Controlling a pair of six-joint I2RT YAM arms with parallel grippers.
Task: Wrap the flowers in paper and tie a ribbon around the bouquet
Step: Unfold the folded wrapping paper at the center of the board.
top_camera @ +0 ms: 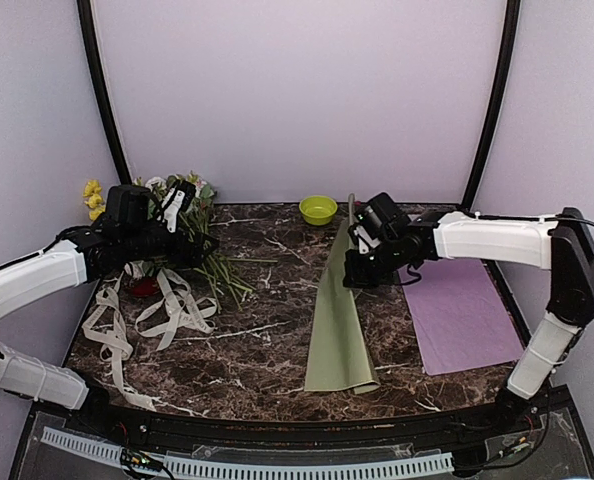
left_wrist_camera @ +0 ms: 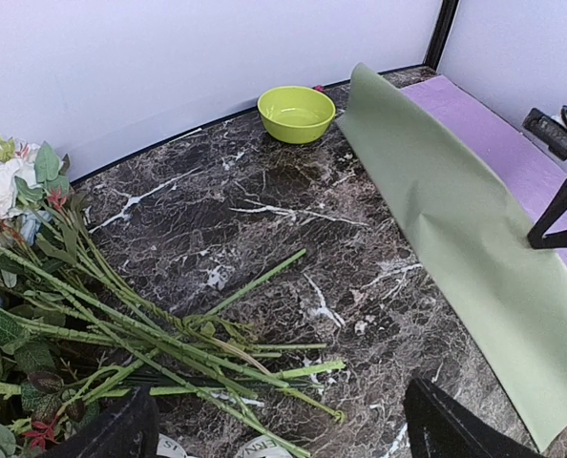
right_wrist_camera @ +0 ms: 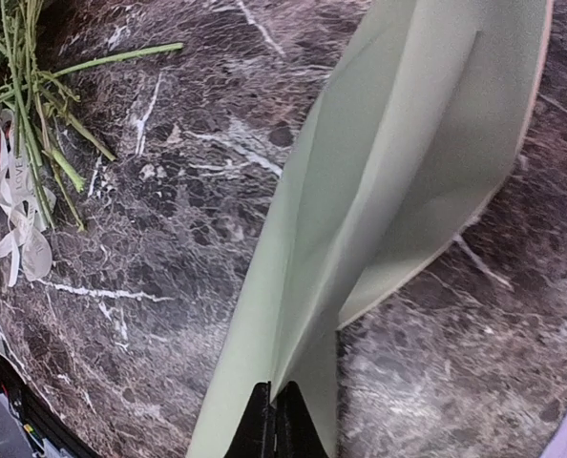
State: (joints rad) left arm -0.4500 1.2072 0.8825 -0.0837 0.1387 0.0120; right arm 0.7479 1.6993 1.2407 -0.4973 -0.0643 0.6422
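The paper [top_camera: 337,330], a large creased sage-green sheet, is pinched at one edge by the right claw [right_wrist_camera: 276,422], whose fingers are pressed tight together on it. From that grip it rises into a long tented ridge and slopes away from the claw down onto the dark marble table [top_camera: 257,355]. A thin peach-tan line shows along its border in the wrist view, so I'd guess a second sheet lies against it. It looks light and springy, and smooth enough to slide on stone. To my eye an edge or corner is the place to hold it, since mid-sheet it would crumple.

A flat purple sheet [top_camera: 462,310] lies just to that claw's right.

The flowers [left_wrist_camera: 150,334], artificial sprays with long green stems and white, pink and yellow blooms, lie in a loose tangle just ahead of the left claw [left_wrist_camera: 279,434]. That claw is spread wide with nothing in it. The stems look thin and wiry, so I'd gather them where they bunch together, clear of the soft heads.

The ribbon [top_camera: 172,310], flat, cream-white and printed with dark lettering, sprawls in limp loops on the near side of the left claw. A raised loop looks easiest to nip.

A small lime-green bowl [top_camera: 318,209] sits well beyond both claws
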